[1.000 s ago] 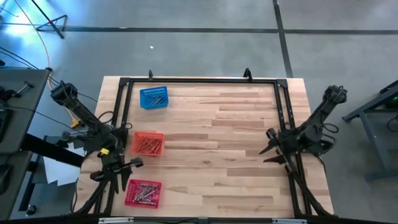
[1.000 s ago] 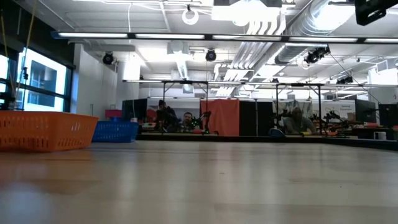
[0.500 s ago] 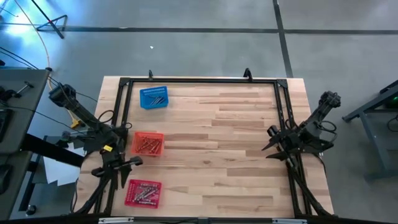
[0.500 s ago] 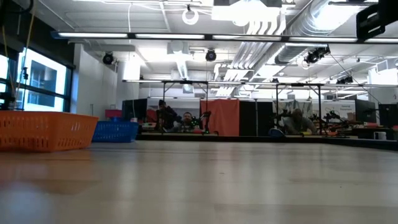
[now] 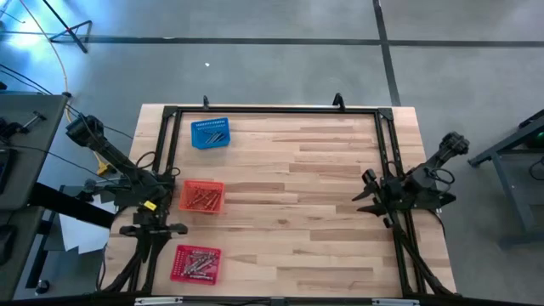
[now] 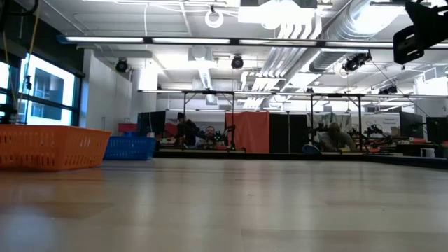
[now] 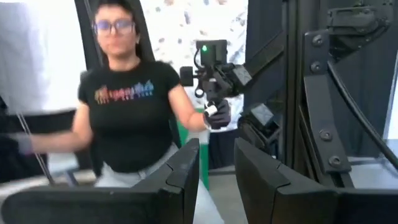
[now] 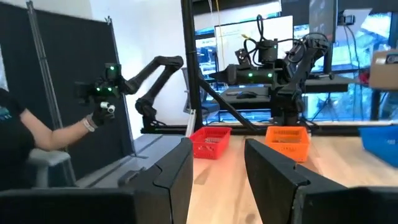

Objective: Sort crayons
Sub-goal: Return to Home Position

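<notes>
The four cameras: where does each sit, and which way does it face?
High view: above the table, facing down; left gripper, right gripper show.
Low view: table-top height, facing level across; dark arm part top right.
Left wrist view: past own fingers, toward a person.
Right wrist view: past own fingers, across the table.
Shared: high, low and right wrist views show the orange basket.
</notes>
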Robot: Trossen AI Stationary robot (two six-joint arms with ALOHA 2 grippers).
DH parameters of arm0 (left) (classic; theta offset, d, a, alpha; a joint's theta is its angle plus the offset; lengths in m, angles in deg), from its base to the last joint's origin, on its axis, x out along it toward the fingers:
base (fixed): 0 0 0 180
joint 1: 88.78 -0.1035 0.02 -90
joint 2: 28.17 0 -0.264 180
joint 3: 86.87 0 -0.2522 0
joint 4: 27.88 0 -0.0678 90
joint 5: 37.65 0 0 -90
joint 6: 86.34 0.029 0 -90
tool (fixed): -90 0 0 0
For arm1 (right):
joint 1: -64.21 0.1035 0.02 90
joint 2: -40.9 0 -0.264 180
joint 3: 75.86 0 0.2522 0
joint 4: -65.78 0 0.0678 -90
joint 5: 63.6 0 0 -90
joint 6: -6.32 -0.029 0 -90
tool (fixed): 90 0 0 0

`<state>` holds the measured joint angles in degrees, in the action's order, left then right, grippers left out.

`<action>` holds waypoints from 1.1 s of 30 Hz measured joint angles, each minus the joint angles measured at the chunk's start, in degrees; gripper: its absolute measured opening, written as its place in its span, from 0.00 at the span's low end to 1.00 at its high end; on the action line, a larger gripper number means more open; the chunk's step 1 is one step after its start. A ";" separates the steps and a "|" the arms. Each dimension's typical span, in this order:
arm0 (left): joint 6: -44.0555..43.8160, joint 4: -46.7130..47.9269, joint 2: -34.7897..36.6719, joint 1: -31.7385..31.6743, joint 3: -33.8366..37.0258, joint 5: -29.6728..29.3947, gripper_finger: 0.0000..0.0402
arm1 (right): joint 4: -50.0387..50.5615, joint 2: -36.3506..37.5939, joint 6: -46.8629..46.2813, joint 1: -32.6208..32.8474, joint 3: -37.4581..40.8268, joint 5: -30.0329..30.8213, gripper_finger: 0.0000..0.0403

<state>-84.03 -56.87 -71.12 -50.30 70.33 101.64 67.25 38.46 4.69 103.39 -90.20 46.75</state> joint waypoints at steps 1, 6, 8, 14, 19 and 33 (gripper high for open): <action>-0.96 0.88 -0.21 0.00 0.00 0.04 0.22 | 0.34 0.00 1.38 -0.32 0.00 -0.17 0.35; -9.02 -1.19 -0.93 0.01 2.68 -3.96 0.22 | 5.22 -0.13 3.29 -1.50 0.00 1.10 0.35; -12.51 -6.75 -0.91 0.00 5.58 -8.39 0.22 | 5.50 -0.13 1.25 -1.94 0.00 2.05 0.35; -11.33 -11.77 -0.51 0.00 8.05 -10.91 0.22 | 8.64 -0.35 0.59 -2.46 0.00 1.88 0.35; -16.41 -10.27 -0.54 0.00 8.11 -11.29 0.22 | 8.67 -0.55 0.57 -2.45 0.00 1.47 0.35; -19.97 -8.41 -0.54 -2.54 8.11 -11.88 0.22 | 8.67 -0.52 0.57 -2.45 0.00 1.41 0.35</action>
<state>-104.00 -65.28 -71.65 -52.84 78.44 89.76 75.93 37.93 5.26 100.94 -90.20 48.16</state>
